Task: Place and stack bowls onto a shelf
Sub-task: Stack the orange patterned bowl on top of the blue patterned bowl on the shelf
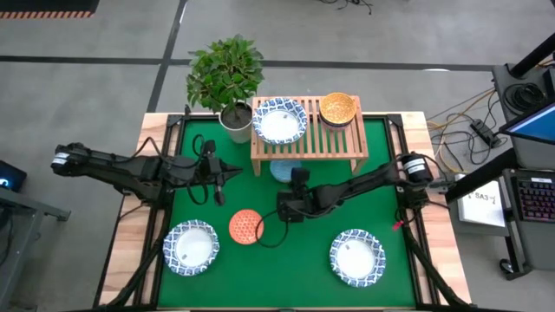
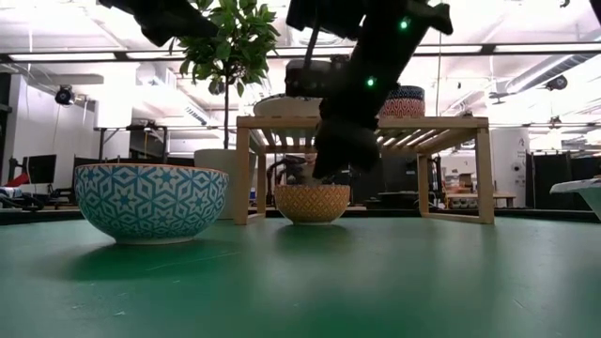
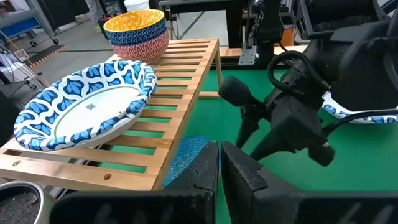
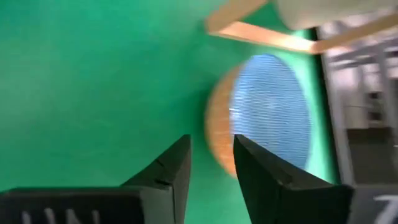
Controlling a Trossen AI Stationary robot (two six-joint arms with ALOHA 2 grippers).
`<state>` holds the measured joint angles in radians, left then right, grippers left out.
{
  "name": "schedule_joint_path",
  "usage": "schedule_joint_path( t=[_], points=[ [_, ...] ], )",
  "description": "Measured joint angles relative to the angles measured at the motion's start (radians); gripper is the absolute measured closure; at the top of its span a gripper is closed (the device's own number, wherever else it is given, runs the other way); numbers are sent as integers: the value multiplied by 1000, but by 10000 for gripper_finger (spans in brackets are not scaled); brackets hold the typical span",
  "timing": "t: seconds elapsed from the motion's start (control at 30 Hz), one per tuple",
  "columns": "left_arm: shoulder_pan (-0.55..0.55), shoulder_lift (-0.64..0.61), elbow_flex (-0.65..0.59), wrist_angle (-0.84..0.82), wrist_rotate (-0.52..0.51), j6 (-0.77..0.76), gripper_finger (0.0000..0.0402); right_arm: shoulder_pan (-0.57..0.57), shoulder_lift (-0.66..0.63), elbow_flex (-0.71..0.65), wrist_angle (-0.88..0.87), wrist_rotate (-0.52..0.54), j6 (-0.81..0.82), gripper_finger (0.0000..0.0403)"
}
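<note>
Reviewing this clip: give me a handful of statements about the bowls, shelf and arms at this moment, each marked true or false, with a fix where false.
1. A wide white bowl with a blue patterned rim lies on the slatted light-wood shelf. True.
2. The mustard yellow bowl sits on the green mat. False: it is on the shelf, stacked in another small bowl.
3. The small orange-red bowl is on the shelf. False: it stands on the mat between the arms.
4. The left tool is shut and holds nothing. True.
5. Two wide blue-rimmed bowls remain at the mat's front, left and right. True.
</note>
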<state>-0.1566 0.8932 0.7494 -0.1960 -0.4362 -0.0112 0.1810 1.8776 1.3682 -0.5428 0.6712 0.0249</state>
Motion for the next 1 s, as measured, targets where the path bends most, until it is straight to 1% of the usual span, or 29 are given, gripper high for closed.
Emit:
schedule_joint_path(
  t=[0.07,0.2,0.33,0.37,0.43,0.5,0.57,0.7,0.87,1.0],
  points=[
    [0,2,0,0,0,1,402,0,8,0,2,62,4,286],
    [0,2,0,-4,0,2,402,-5,23,0,13,64,3,285],
    [0,3,0,-8,0,2,402,-14,69,0,37,69,-14,284],
    [0,3,0,-8,0,3,402,-16,84,0,40,87,-17,284],
    [0,3,0,-8,0,2,402,-16,112,2,47,165,-27,284],
    [0,3,-3,-8,0,3,402,-16,134,10,46,214,-45,284],
    [0,3,-7,-9,0,4,402,-16,139,15,52,211,-53,284],
    [0,3,-11,-9,0,14,402,-16,120,18,54,159,-31,284],
    [0,3,-18,-7,0,21,402,-19,72,18,61,165,-25,284],
    [0,3,-21,-7,0,28,402,-40,68,18,61,167,-38,284]
  ],
)
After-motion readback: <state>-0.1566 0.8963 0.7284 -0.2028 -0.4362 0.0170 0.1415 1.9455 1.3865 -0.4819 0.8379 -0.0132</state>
